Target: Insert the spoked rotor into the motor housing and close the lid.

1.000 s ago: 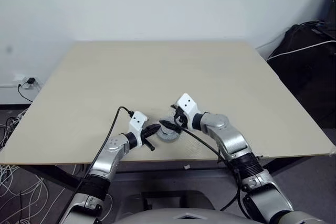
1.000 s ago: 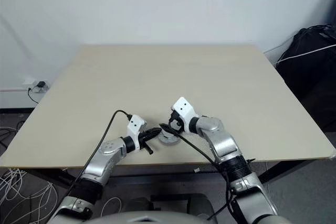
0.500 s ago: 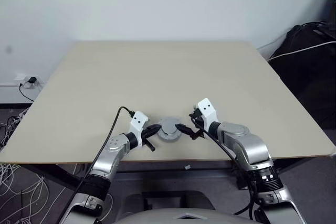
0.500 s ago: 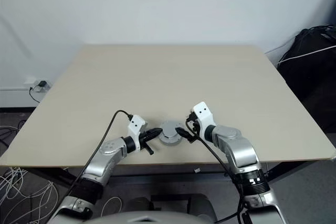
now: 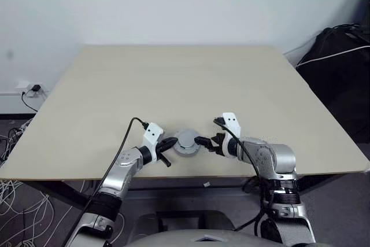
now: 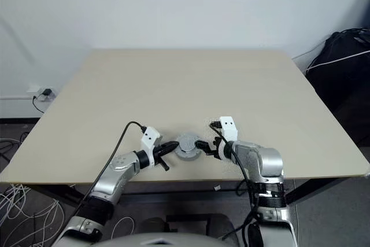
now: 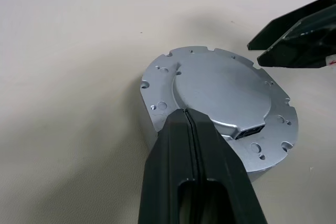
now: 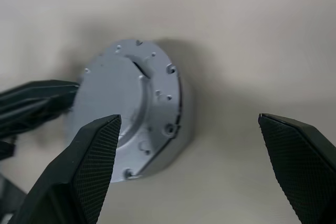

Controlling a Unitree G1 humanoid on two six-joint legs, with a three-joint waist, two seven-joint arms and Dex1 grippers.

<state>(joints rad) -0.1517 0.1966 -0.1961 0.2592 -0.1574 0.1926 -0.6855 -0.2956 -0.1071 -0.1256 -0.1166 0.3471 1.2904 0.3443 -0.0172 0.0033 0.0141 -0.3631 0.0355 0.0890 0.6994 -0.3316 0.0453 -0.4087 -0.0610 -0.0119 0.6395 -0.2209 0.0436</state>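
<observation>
Lid seated on the motor housing near the bench front edge, between both tools; left tool clenched empty, tips just beside the rim; right tool spread wide, facing it from the opposite side, about equally near.

lid: silver-grey round disc, holes round rim | flat on round grey body | near table's front edge

Beige tabletop stands against a white wall. Black bag beside its right edge; wall socket and loose cables at its left.
</observation>
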